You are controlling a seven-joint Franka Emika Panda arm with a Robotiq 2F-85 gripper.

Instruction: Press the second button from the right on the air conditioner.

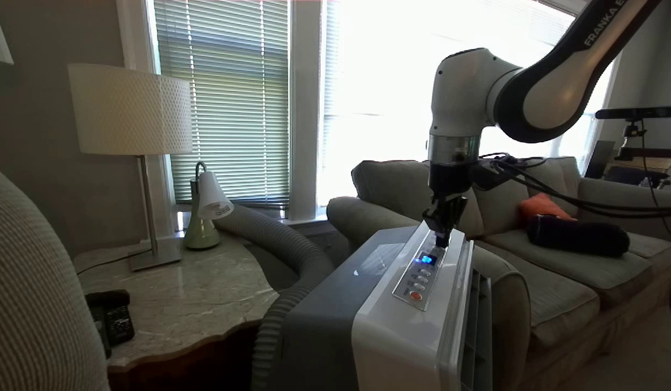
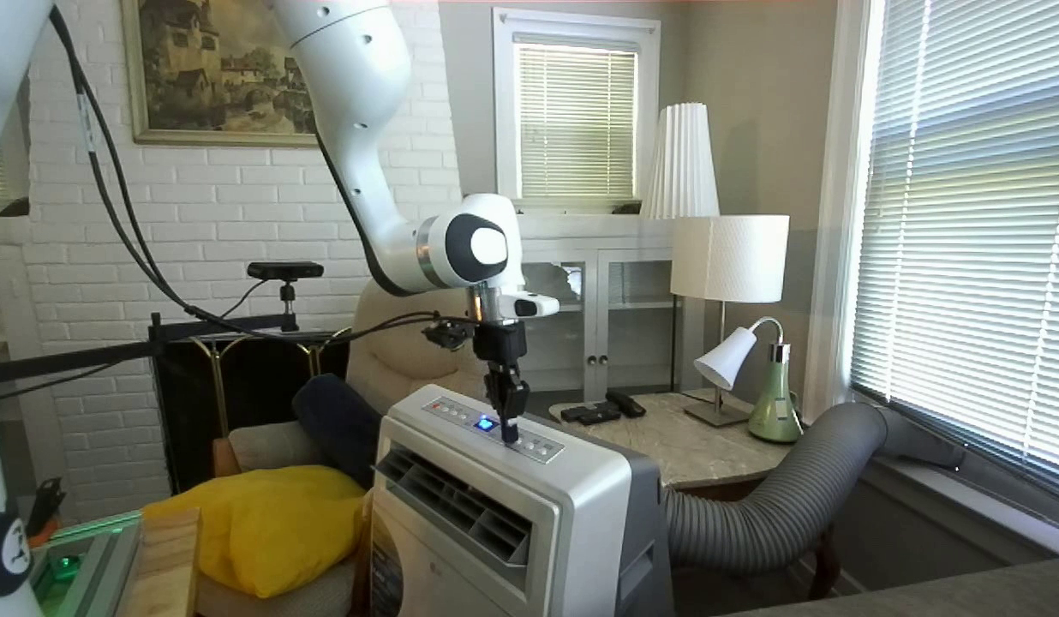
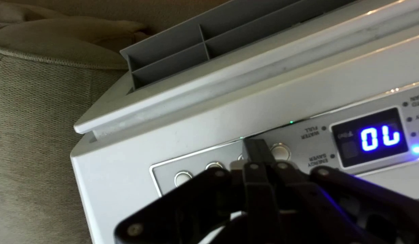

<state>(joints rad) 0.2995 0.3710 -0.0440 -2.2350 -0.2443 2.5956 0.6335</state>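
The air conditioner, a grey unit with a white front, shows in both exterior views (image 1: 406, 331) (image 2: 594, 480) and in the wrist view (image 3: 182, 135). Its top strip has a blue-lit display (image 3: 368, 139). My gripper, in both exterior views (image 1: 442, 240) (image 2: 510, 433), points down at the strip, beside the display. In the wrist view the gripper's (image 3: 258, 147) fingertips are together with nothing between them. They partly hide one button (image 3: 241, 157), between a button on the display side (image 3: 280, 151) and an outer button (image 3: 214, 165). The end button (image 3: 183, 178) is uncovered. I cannot tell whether the tips touch.
A thick grey hose (image 2: 744, 531) runs from the unit toward the window. A marble-topped table (image 1: 205, 288) with lamps stands beside it. A grey sofa (image 1: 552, 288) lies close to the unit. Open vent louvres (image 3: 209, 44) stick out at the unit's front.
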